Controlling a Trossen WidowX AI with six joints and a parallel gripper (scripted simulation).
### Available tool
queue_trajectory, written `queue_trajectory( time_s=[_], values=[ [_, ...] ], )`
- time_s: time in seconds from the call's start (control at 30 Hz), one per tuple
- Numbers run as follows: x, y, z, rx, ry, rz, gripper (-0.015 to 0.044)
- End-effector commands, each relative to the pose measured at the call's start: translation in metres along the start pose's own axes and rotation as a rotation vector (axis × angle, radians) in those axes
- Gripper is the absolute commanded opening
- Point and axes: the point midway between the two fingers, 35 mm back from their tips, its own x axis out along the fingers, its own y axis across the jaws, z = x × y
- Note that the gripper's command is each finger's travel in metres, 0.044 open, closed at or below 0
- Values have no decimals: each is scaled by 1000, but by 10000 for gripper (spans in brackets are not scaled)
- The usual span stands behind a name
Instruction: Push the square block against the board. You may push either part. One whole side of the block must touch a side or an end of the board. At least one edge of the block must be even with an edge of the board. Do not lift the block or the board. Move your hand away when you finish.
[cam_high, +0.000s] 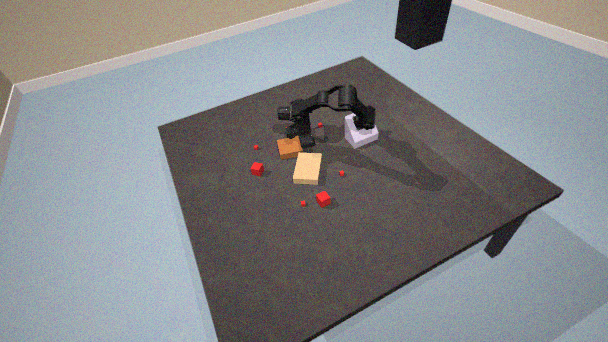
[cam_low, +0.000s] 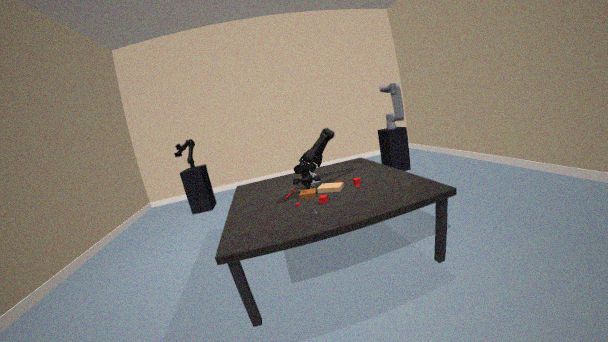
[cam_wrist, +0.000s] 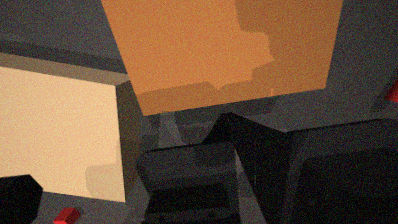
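The orange square block (cam_high: 289, 147) (cam_low: 307, 194) (cam_wrist: 200, 45) lies flat, turned at an angle to the board. The pale tan board (cam_high: 307, 167) (cam_low: 331, 187) (cam_wrist: 55, 130) also lies flat. One corner of the block is very close to a corner of the board; I cannot tell if they touch. No whole side of the block lies along the board. My gripper (cam_high: 299, 138) (cam_low: 306, 184) is shut and empty, low beside the block on the side toward the arm's base. The exact fingertips are hard to make out, and contact with the block is unclear.
Red cubes stand left of the block (cam_high: 257, 169) and in front of the board (cam_high: 323, 199). Several tiny red cubes lie around, one right of the board (cam_high: 342, 173). A red stick (cam_low: 289, 193) lies near the block. The pale arm base (cam_high: 361, 137) stands behind.
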Motion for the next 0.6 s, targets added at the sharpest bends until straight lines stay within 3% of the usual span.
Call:
queue_trajectory(
  time_s=[0.0, 0.57],
  values=[
    [0, 0, 6, 1, -3, 2, 0],
    [-1, 0, 20, 1, -3, 2, 0]
  ],
)
